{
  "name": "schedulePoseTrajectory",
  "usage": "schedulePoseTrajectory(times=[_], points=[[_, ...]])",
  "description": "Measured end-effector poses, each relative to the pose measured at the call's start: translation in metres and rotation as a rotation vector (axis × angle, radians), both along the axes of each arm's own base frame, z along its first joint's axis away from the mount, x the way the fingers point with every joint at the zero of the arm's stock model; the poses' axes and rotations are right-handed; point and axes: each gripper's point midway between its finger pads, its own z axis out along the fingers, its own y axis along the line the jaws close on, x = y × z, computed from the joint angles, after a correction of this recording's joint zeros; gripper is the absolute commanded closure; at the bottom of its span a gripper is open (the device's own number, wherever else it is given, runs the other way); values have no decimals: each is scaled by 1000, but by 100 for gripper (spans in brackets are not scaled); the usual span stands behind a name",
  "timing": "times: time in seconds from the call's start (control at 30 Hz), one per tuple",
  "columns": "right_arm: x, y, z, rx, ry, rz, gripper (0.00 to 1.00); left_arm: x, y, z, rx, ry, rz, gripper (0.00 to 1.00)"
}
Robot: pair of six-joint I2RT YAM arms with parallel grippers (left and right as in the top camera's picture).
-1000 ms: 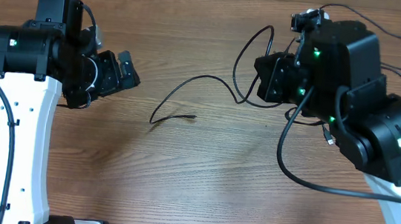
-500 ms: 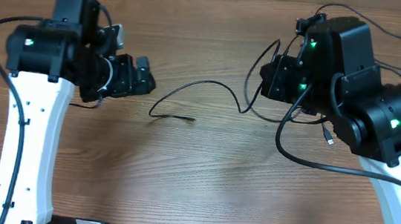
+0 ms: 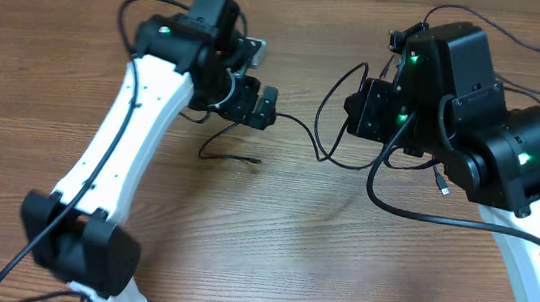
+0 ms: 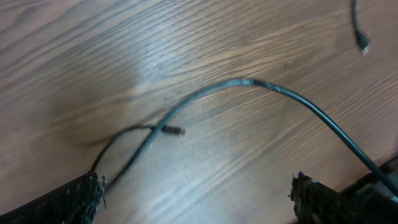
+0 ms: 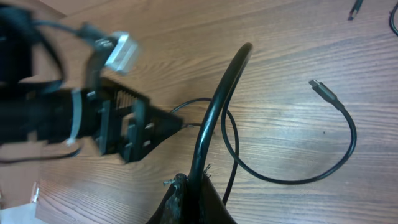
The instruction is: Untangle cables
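You are looking down on a table (image 3: 240,248) of brown wood with a fine, straight grain. Thin, smooth black cables (image 3: 298,122) are lying on it in loose curves between the two arms. Your left gripper (image 3: 262,110) is standing wide open over one strand and holding nothing. In its wrist view that strand (image 4: 249,82) is arching across the wood between the rough black fingertips (image 4: 81,194) and ending in a small plug (image 4: 176,131). Your right gripper (image 5: 191,198) is pinching shut on a strand, which is rising from its jaws in a stiff, glossy curve. Beside it a loose cord (image 5: 348,149) is curling in an open loop and ending in a silver-tipped plug (image 5: 321,89) that is lying flat. Thicker arm wires (image 3: 400,210) are looping around the right arm, close to the cables.
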Motion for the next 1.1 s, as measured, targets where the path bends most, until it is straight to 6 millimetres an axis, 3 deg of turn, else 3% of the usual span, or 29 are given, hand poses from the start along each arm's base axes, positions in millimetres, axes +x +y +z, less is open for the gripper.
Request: schedulePoseTrajectory(times=[0.17, 0.43, 0.5, 0.53, 0.57, 0.67, 0.7, 0.9, 1.1], points=[[-2, -1, -5, -15, 20, 7, 96, 8, -9, -34, 32, 26, -109, 0], [0, 0, -9, -27, 27, 16, 96, 1, -9, -61, 70, 70, -267, 2], [0, 0, -10, -29, 30, 16, 96, -1, -13, -67, 75, 78, -294, 27], [1, 0, -11, -30, 31, 16, 96, -1, -14, -70, 78, 81, -308, 49], [1, 1, -11, -30, 32, 16, 96, -2, -17, -73, 80, 86, -319, 63], [1, 1, -12, -32, 33, 17, 96, -4, -19, -76, 82, 92, -328, 91], [1, 1, -12, -32, 34, 16, 96, -4, -19, -76, 82, 93, -325, 96], [9, -11, -14, -94, 6, -34, 89, -17, -17, -73, 75, 157, -309, 96], [26, -32, -28, -184, 18, -117, 88, -31, -25, -39, 2, 206, -322, 96]])
